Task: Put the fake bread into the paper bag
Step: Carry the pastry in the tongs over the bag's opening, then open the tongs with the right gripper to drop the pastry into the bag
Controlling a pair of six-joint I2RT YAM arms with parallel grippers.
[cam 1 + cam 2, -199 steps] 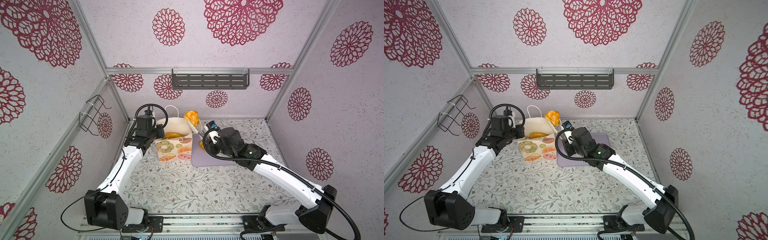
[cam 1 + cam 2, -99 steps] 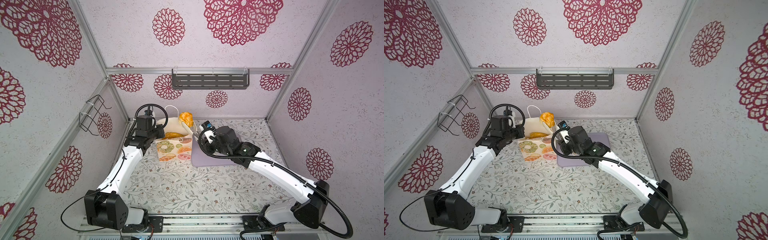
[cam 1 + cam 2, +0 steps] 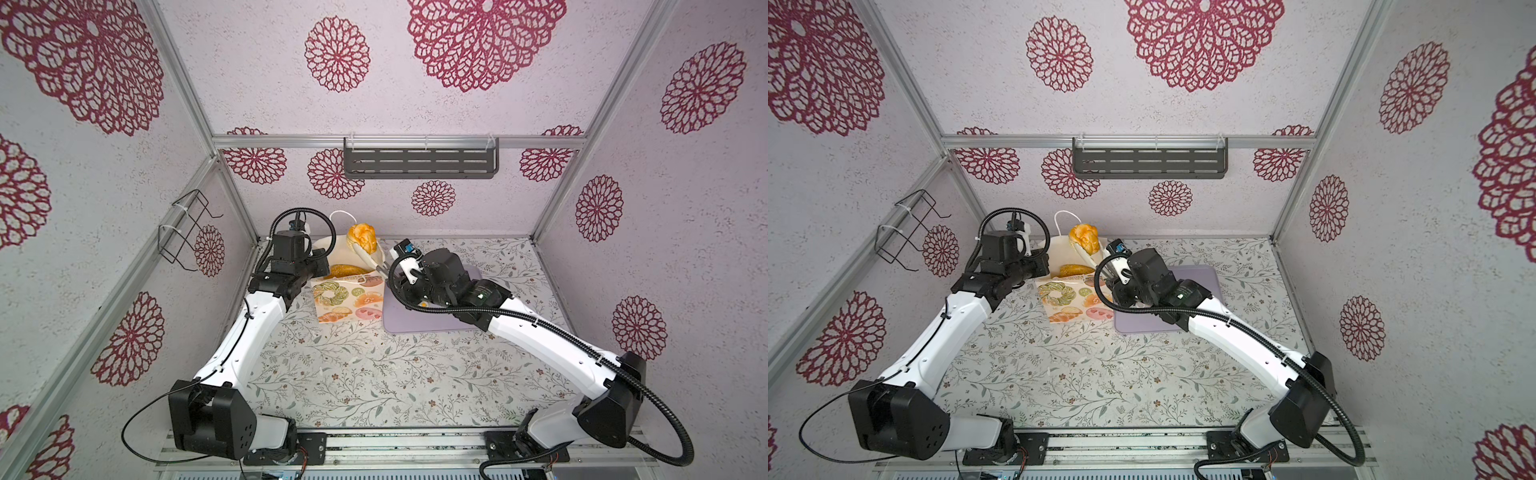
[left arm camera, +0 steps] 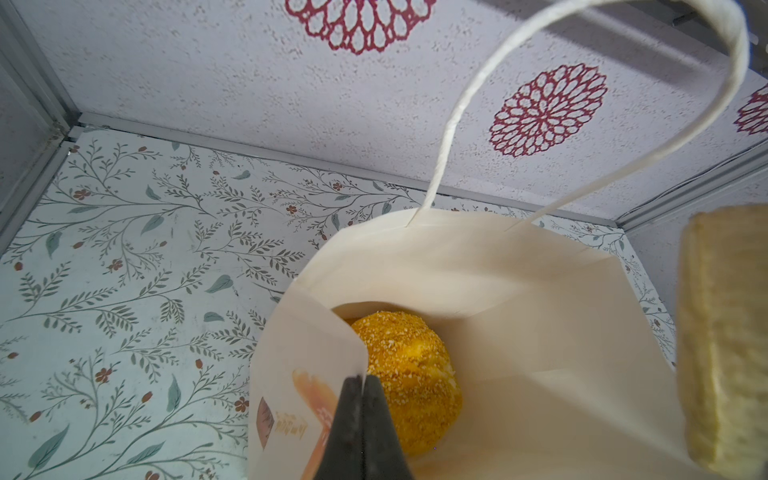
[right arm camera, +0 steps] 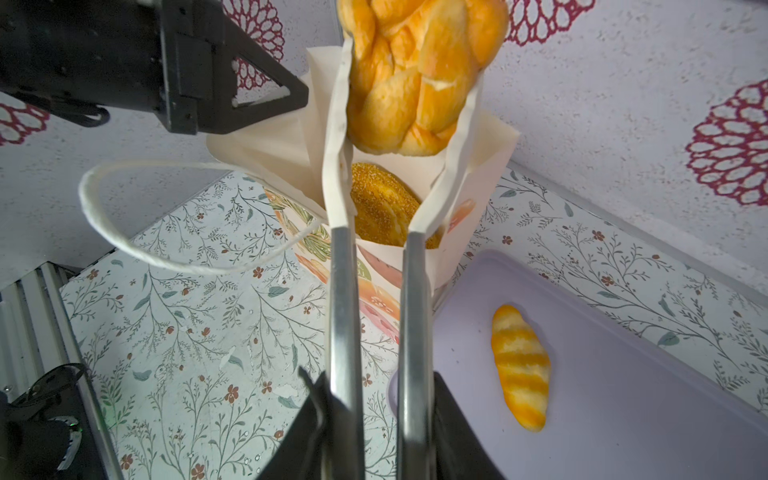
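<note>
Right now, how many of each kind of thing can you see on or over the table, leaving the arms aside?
Breads: 3 (plaited bun, crumbed bun, striped roll)
Bag: 1
Tray: 1
Tongs: 1
Total: 6, though the bag may hide more.

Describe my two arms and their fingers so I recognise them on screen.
The left arm and right arm match: white shells, black joint housings, a black ribbed cable looped at each wrist. The left fingers and right fingers are black and tapered.
</note>
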